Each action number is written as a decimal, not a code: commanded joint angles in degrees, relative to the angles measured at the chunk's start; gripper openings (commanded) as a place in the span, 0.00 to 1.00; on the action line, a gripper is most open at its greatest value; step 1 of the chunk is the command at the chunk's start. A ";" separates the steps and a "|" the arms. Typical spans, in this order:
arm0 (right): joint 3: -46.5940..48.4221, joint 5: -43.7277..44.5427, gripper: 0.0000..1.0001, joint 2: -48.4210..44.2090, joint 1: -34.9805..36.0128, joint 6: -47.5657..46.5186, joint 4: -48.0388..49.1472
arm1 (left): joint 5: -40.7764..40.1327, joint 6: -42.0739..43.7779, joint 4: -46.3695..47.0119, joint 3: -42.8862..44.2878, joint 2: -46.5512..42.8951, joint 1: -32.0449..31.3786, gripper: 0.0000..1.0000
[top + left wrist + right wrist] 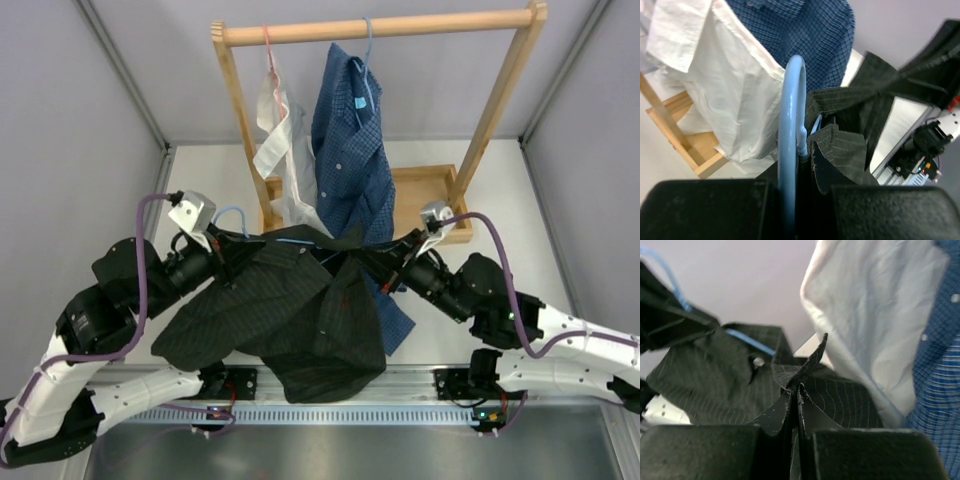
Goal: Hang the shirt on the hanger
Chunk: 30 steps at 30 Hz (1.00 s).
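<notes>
Black pinstriped cloth fills the middle: the shirt hangs spread btwn the two arms, in front of the wooden rack. Its top edge is up at end-effector height and its lower part droops over the near edge of the surface. Left end effector is closed nearly all the way on the hanger. Its wrist cam shows the light-blue hook running upright btwn the two black fingers, w/ the shirt collar bunched just right of the hook's base. A thin stretch of the hanger's blue bar shows along the shirt's top edge in the overhead view; the rest is under cloth, so can't tell how far in it sits. Right end effector is fully closed, pinching a fold of the shirt. Its wrist cam shows fabric rising in a peak out of the tight gap btwn its fingers, w/ a pale button beyond. On the rack rail behind: white garment on a pink hanger, and next to it a blue checked shirt, its hem coming down behind the black shirt's right side.
</notes>
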 commanded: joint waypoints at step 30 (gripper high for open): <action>12.43 -12.87 0.62 -7.22 9.73 -10.42 -27.34 | 50.59 4.96 20.33 -8.27 11.37 0.04 0.00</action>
